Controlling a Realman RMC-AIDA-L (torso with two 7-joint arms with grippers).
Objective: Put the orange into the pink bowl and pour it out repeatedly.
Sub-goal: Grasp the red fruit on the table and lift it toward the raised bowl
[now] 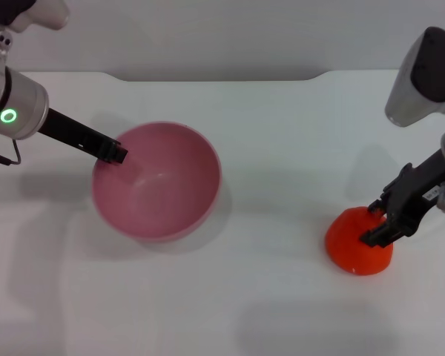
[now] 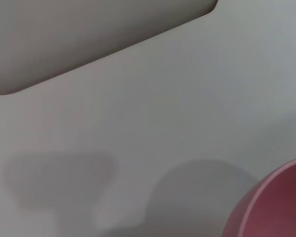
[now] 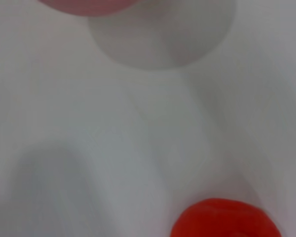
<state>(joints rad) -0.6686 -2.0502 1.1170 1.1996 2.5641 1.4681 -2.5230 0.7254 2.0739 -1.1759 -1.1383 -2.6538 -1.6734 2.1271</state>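
Observation:
The pink bowl (image 1: 157, 182) is held upright and empty above the white table, left of centre. My left gripper (image 1: 116, 153) is at its left rim and is shut on the rim. A piece of the rim shows in the left wrist view (image 2: 274, 207). The orange (image 1: 352, 243) is at the right, low over or on the table, far from the bowl. My right gripper (image 1: 374, 222) comes in from the right and is open at the orange's upper right part. The orange also shows in the right wrist view (image 3: 222, 219), with the bowl's edge (image 3: 84, 5) far off.
The white table (image 1: 282, 148) ends at a far edge with a grey band behind it. Bare table lies between the bowl and the orange. Nothing else stands on it.

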